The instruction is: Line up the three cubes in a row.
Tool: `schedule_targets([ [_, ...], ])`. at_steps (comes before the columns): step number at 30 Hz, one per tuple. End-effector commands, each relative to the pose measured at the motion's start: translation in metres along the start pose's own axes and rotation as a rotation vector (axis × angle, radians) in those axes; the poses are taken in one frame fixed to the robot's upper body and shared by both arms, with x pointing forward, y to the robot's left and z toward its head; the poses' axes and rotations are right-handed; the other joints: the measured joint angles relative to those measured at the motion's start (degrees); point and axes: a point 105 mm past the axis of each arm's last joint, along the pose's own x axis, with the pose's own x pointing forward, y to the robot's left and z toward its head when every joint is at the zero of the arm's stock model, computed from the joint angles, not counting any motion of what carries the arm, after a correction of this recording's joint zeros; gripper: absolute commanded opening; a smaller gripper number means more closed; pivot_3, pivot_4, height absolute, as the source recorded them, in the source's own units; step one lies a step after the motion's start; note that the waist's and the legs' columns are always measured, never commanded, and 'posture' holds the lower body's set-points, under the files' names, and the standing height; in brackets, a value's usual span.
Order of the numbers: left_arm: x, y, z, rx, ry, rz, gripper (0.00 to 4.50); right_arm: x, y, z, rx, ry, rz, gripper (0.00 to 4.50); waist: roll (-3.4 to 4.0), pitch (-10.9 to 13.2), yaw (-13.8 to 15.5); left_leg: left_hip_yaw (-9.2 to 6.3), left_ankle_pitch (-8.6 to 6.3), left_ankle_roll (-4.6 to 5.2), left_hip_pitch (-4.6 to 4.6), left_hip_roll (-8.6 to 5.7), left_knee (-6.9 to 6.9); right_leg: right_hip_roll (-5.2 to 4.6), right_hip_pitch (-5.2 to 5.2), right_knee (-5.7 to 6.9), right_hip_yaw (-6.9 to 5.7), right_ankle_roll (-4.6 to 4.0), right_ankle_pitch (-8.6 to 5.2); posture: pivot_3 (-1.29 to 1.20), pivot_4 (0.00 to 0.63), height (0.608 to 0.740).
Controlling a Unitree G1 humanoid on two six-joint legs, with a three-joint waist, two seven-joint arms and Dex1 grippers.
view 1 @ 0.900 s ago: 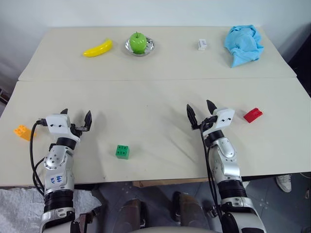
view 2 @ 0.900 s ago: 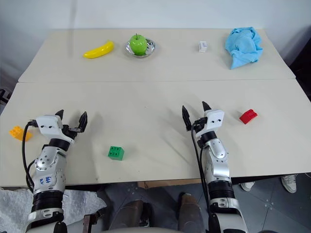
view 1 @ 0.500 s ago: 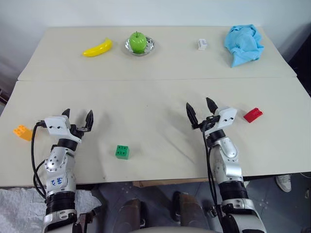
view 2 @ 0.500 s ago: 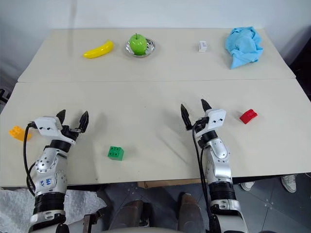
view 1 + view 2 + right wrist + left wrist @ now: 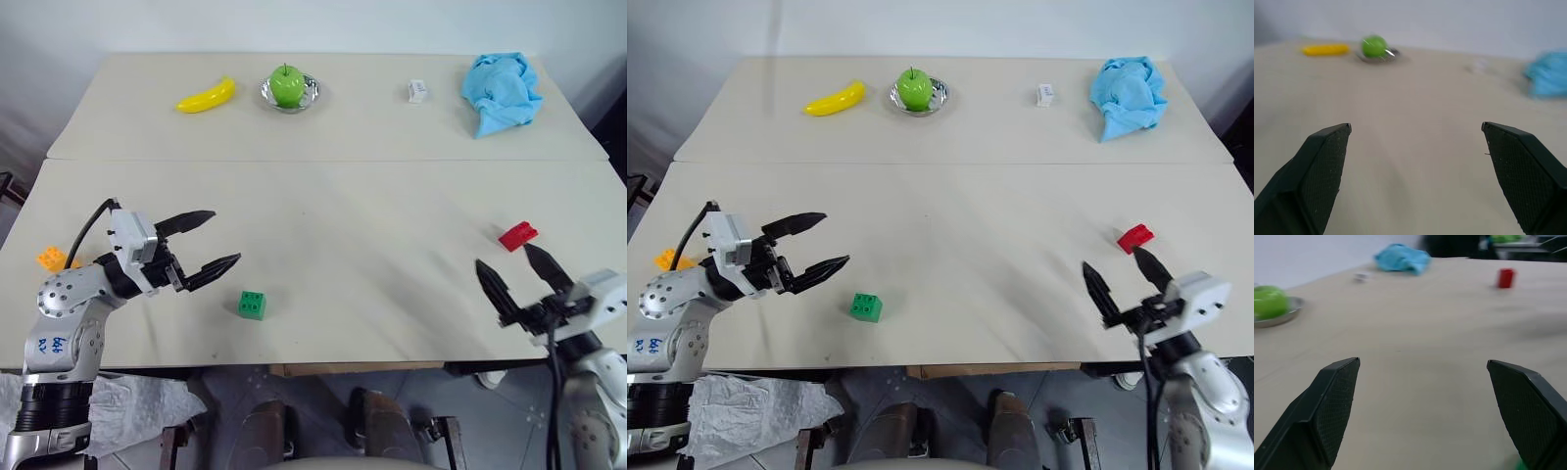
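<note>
Three studded cubes lay well apart on the table [image 5: 392, 206]: one orange [image 5: 50, 258], one green [image 5: 251, 305], one red [image 5: 517, 235]. Both grippers, left [image 5: 212, 239] and right [image 5: 511, 271], had their fingers spread, empty.

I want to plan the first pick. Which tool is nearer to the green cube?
Left. The left tool hangs open just beside the green cube, on the side toward the orange cube. The right tool is open far across the table, near the red cube.
</note>
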Motion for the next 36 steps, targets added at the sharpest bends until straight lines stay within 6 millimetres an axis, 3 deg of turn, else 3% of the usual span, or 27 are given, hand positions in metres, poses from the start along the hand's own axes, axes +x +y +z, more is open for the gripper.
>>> schedule_targets([
  [1,0.005,-0.014,0.007,0.011,-0.003,-0.116,4.39,-0.01,-0.015,0.001,-0.012,0.014,-0.05,4.5,0.02,0.0,-0.1,0.01,0.0,0.0,0.01,0.01,0.0,0.01,-0.01,0.01,0.01,0.0,0.0,0.0,0.15,0.74],
  [3,0.005,-0.02,0.003,0.008,0.022,-0.156,4.39,-0.01,-0.021,0.001,-0.014,0.022,-0.074,4.5,0.03,0.0,-0.2,0.09,0.0,0.0,0.05,0.05,-0.02,0.05,-0.03,0.02,0.1,0.0,0.0,0.0,0.15,0.74],
  [7,0.007,-0.028,0.0,-0.039,0.039,-0.185,4.39,0.01,-0.042,0.006,-0.041,0.066,-0.112,4.5,0.13,0.1,-0.5,0.17,0.0,-0.01,0.08,0.08,-0.02,0.08,-0.06,0.03,0.21,0.0,0.0,0.0,0.15,0.74],
  [20,0.013,-0.034,-0.001,0.018,0.029,-0.122,4.39,0.043,-0.11,-0.001,-0.159,0.336,0.041,4.5,0.13,0.1,-0.1,0.14,0.04,0.15,-0.05,0.0,0.02,0.0,-0.02,-0.15,0.1,0.14,0.08,0.0,0.15,0.74],
  [27,0.012,-0.035,0.001,0.022,0.031,-0.117,4.39,0.061,-0.106,-0.018,-0.059,0.434,0.192,4.5,0.14,0.1,0.0,0.14,0.05,0.16,-0.08,0.01,0.07,-0.01,-0.01,-0.13,0.09,0.17,0.09,0.0,0.15,0.74],
  [34,0.011,-0.038,0.004,0.025,0.032,-0.121,4.39,0.078,-0.107,-0.03,-0.083,0.47,0.208,4.5,0.15,0.1,-0.1,0.11,0.06,0.16,-0.11,-0.01,0.09,-0.03,0.0,-0.18,0.06,0.2,0.11,0.0,0.15,0.74],
  [36,0.01,-0.039,0.004,0.025,0.033,-0.121,4.5,0.08,-0.105,-0.03,-0.081,0.467,0.227,4.1,0.15,0.1,-0.1,0.11,0.06,0.16,-0.11,-0.01,0.08,-0.03,0.01,-0.2,0.05,0.2,0.11,0.0,0.15,0.74],
])
